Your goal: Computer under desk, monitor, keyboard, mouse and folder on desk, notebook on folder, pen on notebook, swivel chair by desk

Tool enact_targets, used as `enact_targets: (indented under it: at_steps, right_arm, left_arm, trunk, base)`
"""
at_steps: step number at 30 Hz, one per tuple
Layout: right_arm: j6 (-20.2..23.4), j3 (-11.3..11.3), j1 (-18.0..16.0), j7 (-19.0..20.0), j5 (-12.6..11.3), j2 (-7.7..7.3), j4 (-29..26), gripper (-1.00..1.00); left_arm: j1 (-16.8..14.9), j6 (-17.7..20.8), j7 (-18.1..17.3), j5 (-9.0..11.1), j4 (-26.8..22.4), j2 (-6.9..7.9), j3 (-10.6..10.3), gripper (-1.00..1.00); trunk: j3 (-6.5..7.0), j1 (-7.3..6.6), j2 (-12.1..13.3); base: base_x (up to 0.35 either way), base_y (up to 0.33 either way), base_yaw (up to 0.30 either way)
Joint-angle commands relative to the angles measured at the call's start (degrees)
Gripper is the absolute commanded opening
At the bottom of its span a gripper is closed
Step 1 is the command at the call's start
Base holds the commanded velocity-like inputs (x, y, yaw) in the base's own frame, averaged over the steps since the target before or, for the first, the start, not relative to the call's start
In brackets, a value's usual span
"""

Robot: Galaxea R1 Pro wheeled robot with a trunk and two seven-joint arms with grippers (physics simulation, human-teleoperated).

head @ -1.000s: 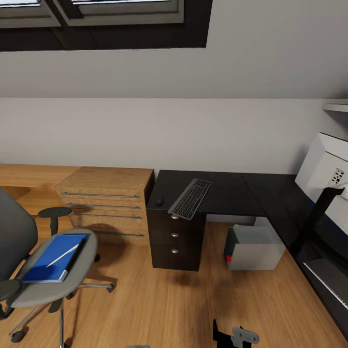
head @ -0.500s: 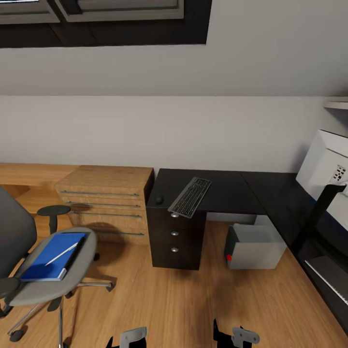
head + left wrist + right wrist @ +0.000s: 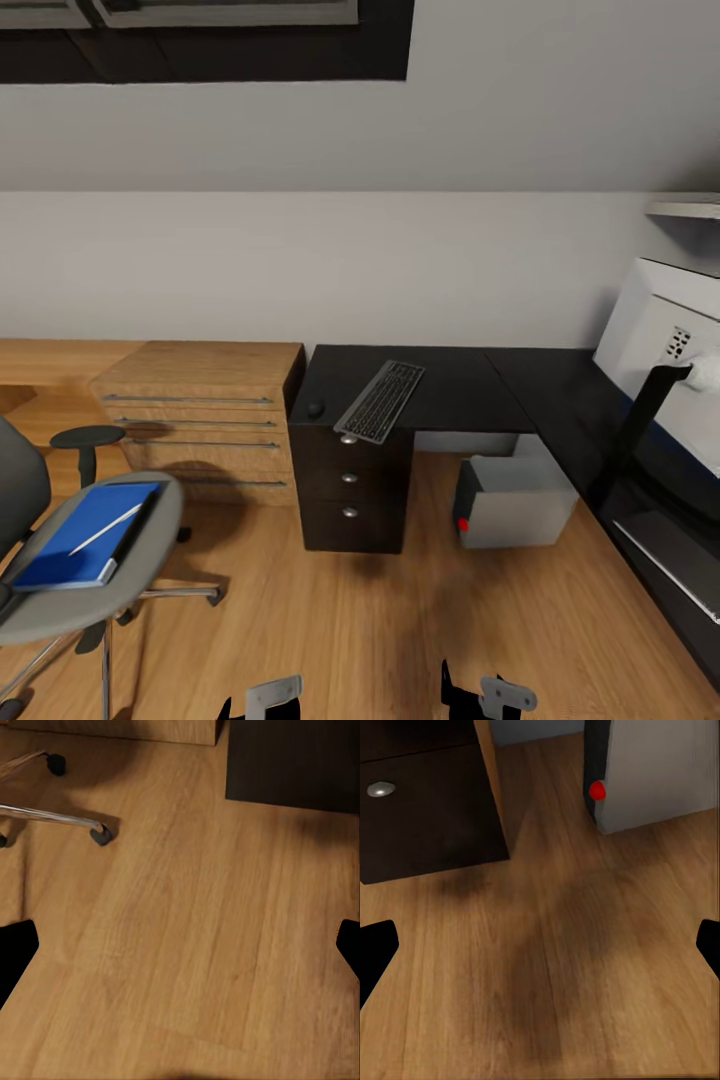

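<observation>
The black L-shaped desk (image 3: 460,385) carries the keyboard (image 3: 380,400) and, left of it, the small black mouse (image 3: 316,408). The grey computer (image 3: 512,492) (image 3: 660,772) stands on the floor under the desk. At the right, what looks like the monitor (image 3: 660,335) shows a pale back on a black stem. On the swivel chair (image 3: 70,600) at the left lies the blue folder (image 3: 70,535). The pen (image 3: 105,528) rests on the folder, and the dark notebook (image 3: 140,518) edges out beside it. My left gripper (image 3: 262,698) (image 3: 180,945) and right gripper (image 3: 487,695) (image 3: 540,945) hang open over the floor.
A light-wood drawer chest (image 3: 205,420) stands against the desk's black drawer unit (image 3: 350,490) (image 3: 427,817). A chair leg with a caster (image 3: 100,834) lies near my left gripper. Open plank floor (image 3: 400,620) stretches between chair and desk. A shelf (image 3: 685,208) juts out high on the right.
My left gripper has come into the bottom of the head view. The whole picture has slid left and slightly up, so the camera moved; the things themselves have stayed put.
</observation>
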Motion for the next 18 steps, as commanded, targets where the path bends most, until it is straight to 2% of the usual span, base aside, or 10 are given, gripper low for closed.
enact_targets:
  at_steps: [1, 7, 18]
  right_arm:
    - [-0.1, 0.5, -0.1, -0.5, -0.1, 0.01, 0.0, 1.00]
    - [-0.2, 0.5, -0.1, -0.5, -0.1, 0.11, 0.0, 1.00]
    - [-0.1, 0.6, -0.1, -0.5, -0.1, 0.15, 0.0, 1.00]
  left_arm:
    - [0.0, -0.4, 0.3, 0.6, 0.0, 0.04, -0.2, 1.00]
    - [-0.1, -0.5, 0.4, 0.6, 0.0, 0.04, -0.2, 1.00]
    - [-0.1, -0.7, 0.5, 0.7, -0.2, -0.04, 1.1, 1.00]
  trunk:
    - [-0.24, 0.22, -0.4]
    - [-1.32, 1.54, -2.8]
    - [-3.29, 3.96, -7.3]
  base:
    - [0.000, 0.000, -0.231]
    - [0.000, 0.000, -0.144]
    - [0.000, 0.000, -0.017]
